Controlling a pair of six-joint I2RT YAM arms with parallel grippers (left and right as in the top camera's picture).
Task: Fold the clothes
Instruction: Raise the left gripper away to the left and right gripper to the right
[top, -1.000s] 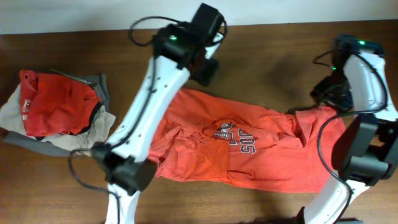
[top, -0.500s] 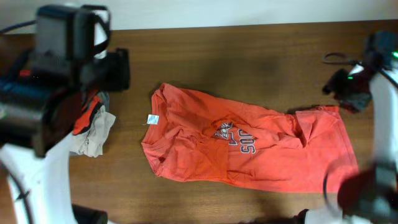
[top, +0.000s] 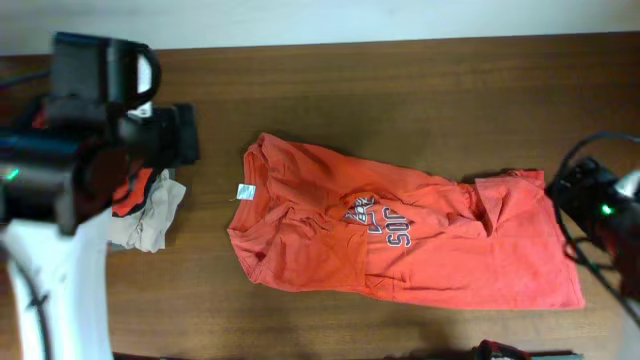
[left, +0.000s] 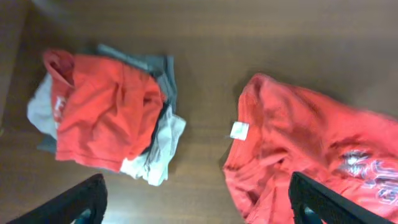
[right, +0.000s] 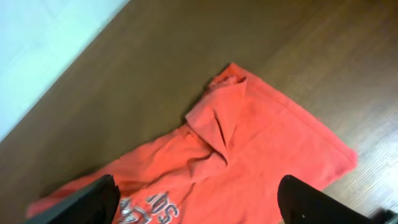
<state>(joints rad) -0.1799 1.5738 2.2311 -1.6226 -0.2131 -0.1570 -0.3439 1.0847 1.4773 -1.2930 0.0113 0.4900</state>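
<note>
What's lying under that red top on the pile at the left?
A grey garment and a pale beige one peek out beneath the red top. Whether more pieces lie under it is hidden by the top itself.

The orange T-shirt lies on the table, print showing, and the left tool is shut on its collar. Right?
Not quite. The left tool is open, on nothing: the left wrist view shows its fingers wide apart and clear of the orange T-shirt. The shirt does lie on the table, print showing.
</note>
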